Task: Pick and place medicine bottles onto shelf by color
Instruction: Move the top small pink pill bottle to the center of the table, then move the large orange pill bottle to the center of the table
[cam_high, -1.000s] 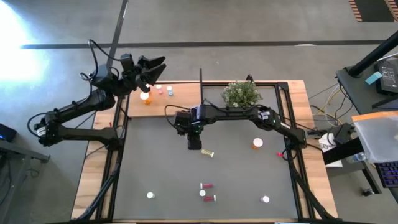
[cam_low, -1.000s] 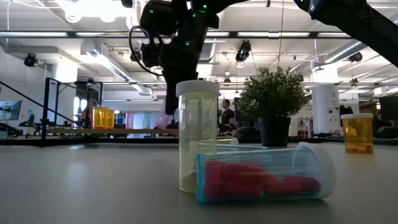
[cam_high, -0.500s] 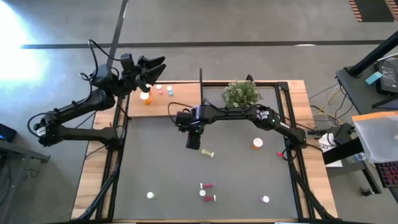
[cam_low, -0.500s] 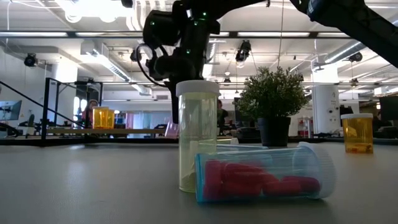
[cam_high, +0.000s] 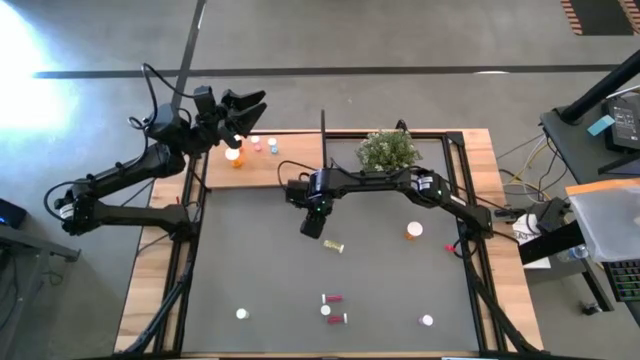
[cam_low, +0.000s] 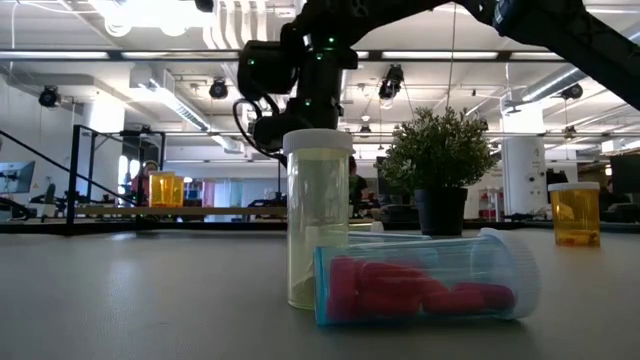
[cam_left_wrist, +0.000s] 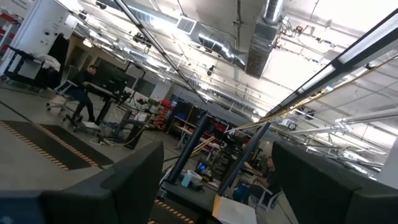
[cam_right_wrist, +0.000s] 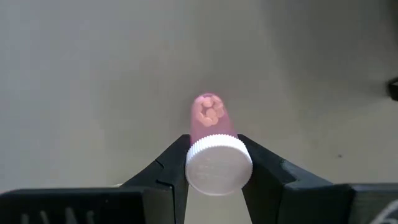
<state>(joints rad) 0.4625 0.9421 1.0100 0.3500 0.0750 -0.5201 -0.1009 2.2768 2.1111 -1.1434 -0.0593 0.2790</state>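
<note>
Right wrist view: pink bottle (cam_right_wrist: 212, 127), white cap, pills inside.

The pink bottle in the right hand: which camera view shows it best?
The right wrist view: the pink bottle fills the centre, its white cap clamped between the right hand's fingers. In the high view the hand hides it; the low view shows only the arm.

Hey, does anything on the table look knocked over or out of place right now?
Yes. A red bottle lies on its side against the upright yellow bottle, and another yellow bottle lies tipped near the right pincer, which grips a pink bottle.
</note>
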